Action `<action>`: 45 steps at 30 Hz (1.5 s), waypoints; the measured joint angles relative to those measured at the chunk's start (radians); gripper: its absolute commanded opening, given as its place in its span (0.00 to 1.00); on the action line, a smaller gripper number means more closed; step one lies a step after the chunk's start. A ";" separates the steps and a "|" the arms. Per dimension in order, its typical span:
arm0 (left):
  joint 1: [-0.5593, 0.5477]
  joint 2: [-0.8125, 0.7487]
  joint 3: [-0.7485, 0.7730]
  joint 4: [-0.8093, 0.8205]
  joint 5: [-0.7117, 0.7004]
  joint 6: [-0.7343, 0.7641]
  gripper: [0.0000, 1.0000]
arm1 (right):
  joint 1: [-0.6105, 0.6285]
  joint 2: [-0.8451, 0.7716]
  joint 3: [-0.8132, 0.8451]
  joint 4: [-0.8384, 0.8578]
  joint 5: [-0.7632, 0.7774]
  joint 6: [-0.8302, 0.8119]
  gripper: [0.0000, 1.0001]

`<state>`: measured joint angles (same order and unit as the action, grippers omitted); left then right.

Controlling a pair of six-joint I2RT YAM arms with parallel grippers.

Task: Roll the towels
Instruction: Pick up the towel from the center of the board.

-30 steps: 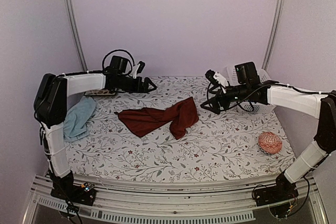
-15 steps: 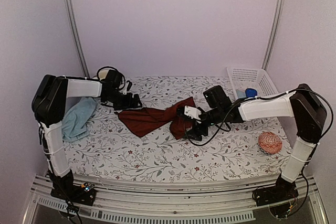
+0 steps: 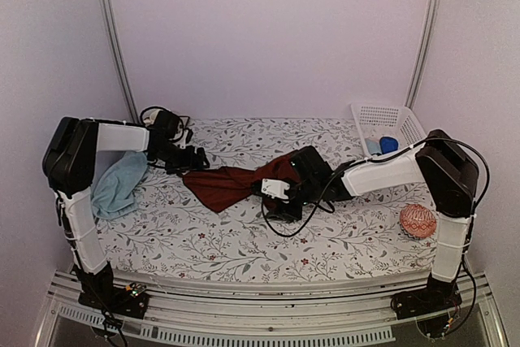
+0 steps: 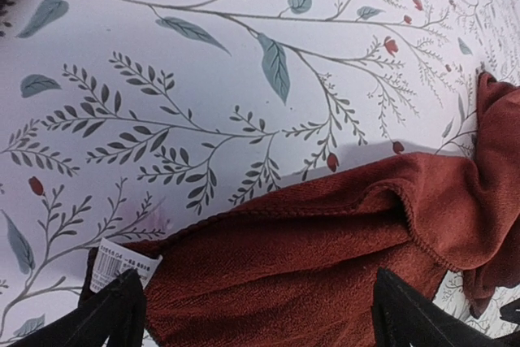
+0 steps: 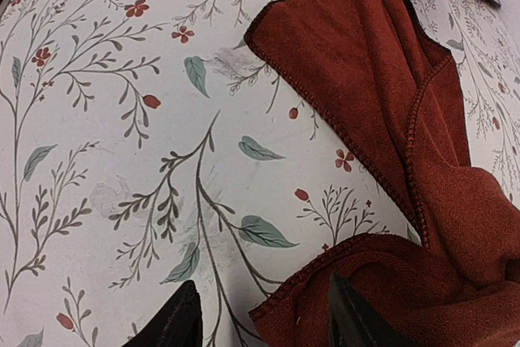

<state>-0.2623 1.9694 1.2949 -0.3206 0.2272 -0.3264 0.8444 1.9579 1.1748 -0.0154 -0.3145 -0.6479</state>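
The dark maroon towel [image 3: 231, 185] lies crumpled in the middle of the table. My left gripper [image 3: 193, 161] is low over its left corner. In the left wrist view that gripper [image 4: 260, 324] stands open wide, with maroon towel [image 4: 309, 258] and its white label [image 4: 122, 264] between the fingertips [image 4: 114, 314]. My right gripper [image 3: 273, 201] is down at the towel's near right end. In the right wrist view this gripper [image 5: 264, 324] has its jaws apart, the hemmed corner of the towel [image 5: 382, 79] lying between them. The pale blue towel [image 3: 119, 184] lies bunched at the left edge.
A white basket [image 3: 404, 123] at the back right holds a small bright blue object [image 3: 388, 144]. An orange-pink patterned ball [image 3: 418, 220] sits near the front right. A dark flat item lies behind the left arm, mostly hidden. Loose black cables hang under the right wrist.
The right arm swung from the basket side down to the maroon towel's near right corner, and its jaws narrowed. The left gripper came down from the back to the towel's left corner.
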 measured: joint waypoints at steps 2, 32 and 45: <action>0.006 0.000 0.000 0.001 0.000 0.000 0.97 | 0.004 0.010 0.000 0.003 0.023 0.008 0.50; 0.064 0.000 -0.023 0.031 0.010 -0.002 0.97 | -0.006 0.044 0.021 -0.077 0.171 0.127 0.02; 0.064 0.024 -0.024 0.055 -0.003 0.065 0.93 | -0.184 -0.223 0.082 -0.246 0.175 0.183 0.02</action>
<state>-0.1978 1.9930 1.2713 -0.2661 0.2237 -0.2611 0.6605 1.7351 1.2564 -0.2619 -0.1398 -0.4652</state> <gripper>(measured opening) 0.950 0.024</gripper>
